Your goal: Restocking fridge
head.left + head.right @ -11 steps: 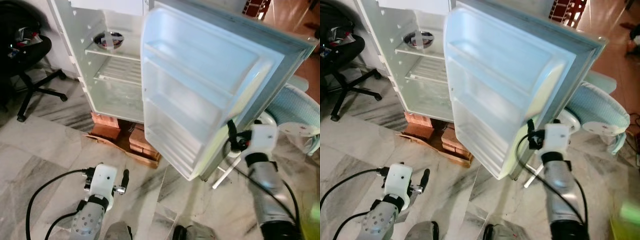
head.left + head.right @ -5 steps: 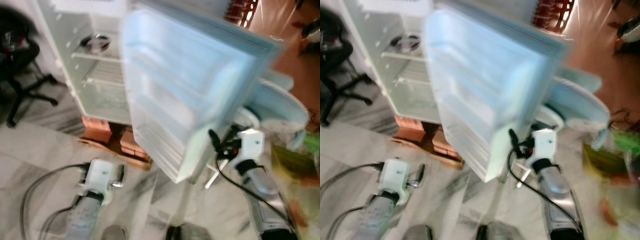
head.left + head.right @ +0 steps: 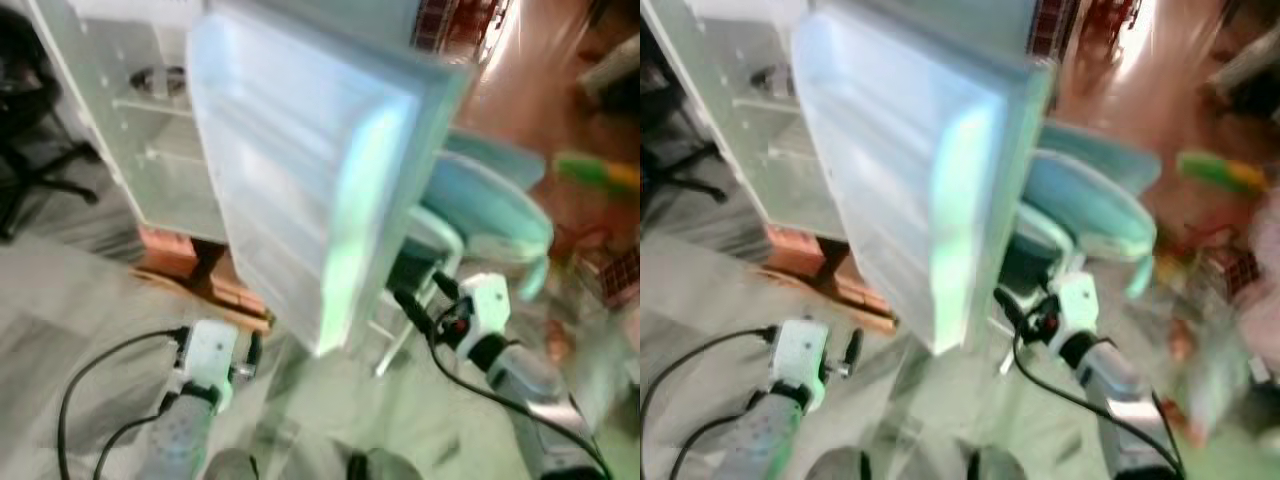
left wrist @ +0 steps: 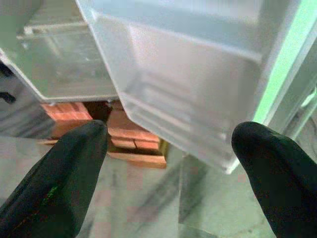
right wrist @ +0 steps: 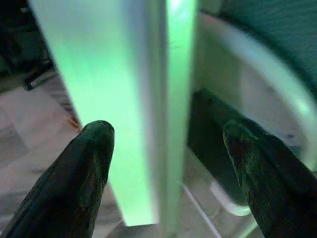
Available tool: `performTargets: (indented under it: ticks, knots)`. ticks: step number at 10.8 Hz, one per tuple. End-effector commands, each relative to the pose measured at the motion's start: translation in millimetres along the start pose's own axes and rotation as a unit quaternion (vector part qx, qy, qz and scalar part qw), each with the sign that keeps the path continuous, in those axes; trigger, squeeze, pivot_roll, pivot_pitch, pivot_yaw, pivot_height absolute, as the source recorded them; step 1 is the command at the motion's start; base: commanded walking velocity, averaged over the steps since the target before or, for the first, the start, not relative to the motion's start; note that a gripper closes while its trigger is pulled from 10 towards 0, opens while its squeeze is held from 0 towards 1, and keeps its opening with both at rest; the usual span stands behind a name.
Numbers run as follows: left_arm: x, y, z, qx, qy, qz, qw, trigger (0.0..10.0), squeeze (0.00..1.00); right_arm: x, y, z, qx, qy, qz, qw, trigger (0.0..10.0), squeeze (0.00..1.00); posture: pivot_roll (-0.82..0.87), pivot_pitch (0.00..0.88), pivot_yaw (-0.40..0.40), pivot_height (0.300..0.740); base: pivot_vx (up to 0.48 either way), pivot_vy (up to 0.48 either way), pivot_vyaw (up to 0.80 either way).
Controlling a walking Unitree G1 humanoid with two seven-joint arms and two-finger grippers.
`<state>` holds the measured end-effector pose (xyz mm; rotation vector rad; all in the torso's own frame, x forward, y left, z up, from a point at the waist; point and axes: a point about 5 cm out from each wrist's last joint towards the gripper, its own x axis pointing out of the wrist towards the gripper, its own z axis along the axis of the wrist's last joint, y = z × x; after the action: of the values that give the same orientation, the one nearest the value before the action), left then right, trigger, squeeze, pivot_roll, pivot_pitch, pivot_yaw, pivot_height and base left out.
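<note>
Your right gripper (image 5: 166,148), its 2 fingers apart, is beside the fridge door (image 3: 300,170) edge, probably to swing it; the left gripper (image 4: 168,148) hangs spread, empty.

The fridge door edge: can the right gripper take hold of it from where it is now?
No, it must first move to the edge. The right gripper is open, both fingers on the outer side of the fridge door edge, and nothing stands between them. The head views are blurred, so contact cannot be judged.

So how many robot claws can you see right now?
2. The left claw hangs low over the floor in front of the fridge; the right claw is at the open door's outer edge. Both open.
</note>
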<state>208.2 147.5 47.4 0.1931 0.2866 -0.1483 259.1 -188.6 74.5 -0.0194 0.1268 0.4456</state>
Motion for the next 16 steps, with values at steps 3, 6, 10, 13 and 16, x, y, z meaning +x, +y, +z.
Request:
performTargets:
  ticks: [3, 6, 10, 13, 16]
  knots:
    - [2.8, 14.3, 4, 0.011, -0.013, 0.037, 0.999, 10.0, 0.00, 15.1, 2.7, 11, -0.005, -0.040, -0.065, 0.997, 10.0, 0.00, 0.16, 0.124, -0.037, 0.740, 0.000, 0.000, 0.00]
    - [7.5, 8.0, 7, 0.013, -0.019, 0.031, 0.999, 10.0, 0.00, 56.2, 16.8, 35, 0.027, -0.069, -0.112, 0.991, 10.0, 0.00, 0.16, 0.121, -0.031, 0.740, 0.000, 0.000, 0.00]
    - [5.5, 2.8, 1, -0.011, -0.005, 0.017, 1.000, 10.0, 0.00, 83.5, 15.2, 69, 0.099, -0.112, -0.117, 0.982, 10.0, 0.00, 0.17, 0.112, -0.040, 0.740, 0.000, 0.000, 0.00]
    - [3.8, 0.5, 1, -0.019, -0.011, 0.004, 1.000, 10.0, 0.00, 19.7, 92.0, 109, 0.257, -0.168, 0.345, 0.887, 10.0, 0.00, 0.17, 0.099, -0.053, 0.740, 0.000, 0.000, 0.00]
    - [5.0, -4.5, -2, -0.006, -0.004, -0.013, 1.000, 10.0, 0.00, -12.8, 80.5, -3, 0.153, 0.070, 0.293, 0.941, 10.0, 0.00, 0.15, 0.078, -0.047, 0.740, 0.000, 0.000, 0.00]
